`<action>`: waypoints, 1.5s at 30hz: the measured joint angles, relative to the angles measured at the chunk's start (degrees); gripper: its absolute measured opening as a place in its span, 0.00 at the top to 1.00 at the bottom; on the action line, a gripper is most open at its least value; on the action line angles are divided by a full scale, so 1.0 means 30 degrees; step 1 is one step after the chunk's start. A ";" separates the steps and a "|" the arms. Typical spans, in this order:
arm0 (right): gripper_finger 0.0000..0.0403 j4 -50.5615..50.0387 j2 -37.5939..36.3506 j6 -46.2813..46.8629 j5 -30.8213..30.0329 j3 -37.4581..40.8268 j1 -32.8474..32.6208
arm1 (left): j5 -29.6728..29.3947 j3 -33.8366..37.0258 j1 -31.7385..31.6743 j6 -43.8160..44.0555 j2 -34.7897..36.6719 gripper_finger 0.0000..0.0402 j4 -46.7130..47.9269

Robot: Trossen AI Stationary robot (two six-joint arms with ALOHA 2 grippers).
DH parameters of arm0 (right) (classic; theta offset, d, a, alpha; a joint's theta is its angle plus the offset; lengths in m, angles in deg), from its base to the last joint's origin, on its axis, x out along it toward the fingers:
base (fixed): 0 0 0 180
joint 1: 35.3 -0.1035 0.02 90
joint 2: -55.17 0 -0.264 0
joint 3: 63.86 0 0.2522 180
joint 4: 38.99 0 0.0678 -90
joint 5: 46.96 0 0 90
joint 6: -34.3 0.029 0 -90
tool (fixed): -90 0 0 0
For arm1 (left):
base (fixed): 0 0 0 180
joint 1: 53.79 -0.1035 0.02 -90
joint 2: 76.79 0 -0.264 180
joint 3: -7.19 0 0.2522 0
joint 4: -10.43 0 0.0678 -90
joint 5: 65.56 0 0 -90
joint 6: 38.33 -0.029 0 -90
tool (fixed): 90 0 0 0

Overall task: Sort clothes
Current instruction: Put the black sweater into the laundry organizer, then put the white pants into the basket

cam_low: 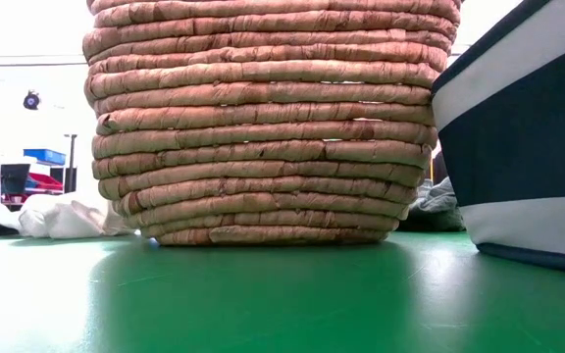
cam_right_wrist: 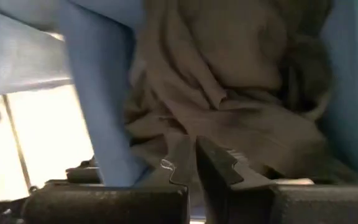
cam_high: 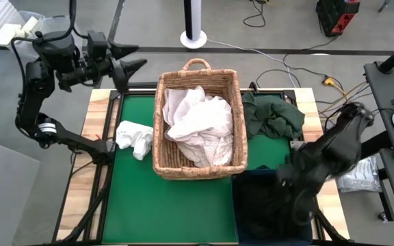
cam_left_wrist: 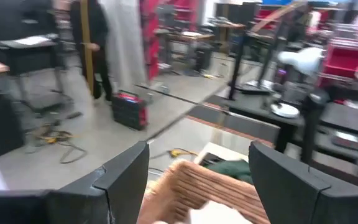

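Observation:
The clothes lie in several places. White garments [cam_high: 200, 123] fill the wicker basket [cam_high: 161, 130]. One white garment [cam_high: 134, 139] lies on the green mat left of the basket and shows in the low view as the white garment [cam_low: 62, 216]. A dark green garment [cam_high: 273, 116] lies right of the basket. My right gripper [cam_right_wrist: 194, 163] reaches down into the dark blue bin [cam_low: 518, 147], shut above a dark garment [cam_right_wrist: 229, 81]. My left gripper [cam_high: 141, 56] is raised beyond the table's far left corner, open, fingers pointing right toward the basket. My right gripper has no cloth between its two fingertips, which stand close together. It comes from above, pointing down into the bin. The cloth lies crumpled against the bin's blue walls just beyond the fingers.
The basket stands in the middle of the green mat [cam_high: 176, 205], with the blue bin [cam_high: 241, 181] close against its near right corner. Bare mat lies in front of the basket. Black frame rails and cables run along the table edges.

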State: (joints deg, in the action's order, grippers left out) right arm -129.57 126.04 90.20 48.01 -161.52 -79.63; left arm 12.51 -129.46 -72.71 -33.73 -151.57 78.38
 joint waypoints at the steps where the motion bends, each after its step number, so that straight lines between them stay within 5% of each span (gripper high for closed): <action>1: 0.97 -0.0376 -0.0366 -0.0617 -0.0859 -0.0578 0.0219 | 0.0382 0.0000 0.0137 0.0007 0.0036 0.37 0.0194; 8: 0.97 0.1751 -0.3885 -0.6828 -0.9273 -0.3490 0.3252 | 0.1333 0.0007 0.1739 0.0641 -0.0109 0.37 0.0437; 13: 0.97 0.7406 -0.5324 -1.4089 -1.0152 -0.4075 0.5645 | 0.1333 0.0000 0.2910 0.0941 0.0265 0.37 0.0653; 17: 0.97 0.9626 -0.5257 -1.7304 -0.8555 -0.4160 0.7176 | 0.1101 0.0000 0.3491 0.1741 0.0722 0.37 0.1331; 25: 0.97 1.0988 -0.2764 -1.8998 -0.6205 -0.4124 1.0045 | 0.0641 0.0007 0.3709 0.2216 0.1062 0.37 0.1819; 39: 0.97 1.2795 0.2689 -2.0157 0.2762 -0.5266 1.5928 | 0.0576 0.0015 0.3701 0.2717 0.1093 0.37 0.5619; 45: 0.97 1.2713 0.3680 -2.0248 0.3004 -0.6807 1.8140 | 0.0583 0.0000 0.3701 0.4280 0.1369 0.37 0.8541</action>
State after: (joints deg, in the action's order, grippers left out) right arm -91.43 137.08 29.46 57.02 -181.94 -25.21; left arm 14.26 -129.46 -61.61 -20.89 -147.46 104.01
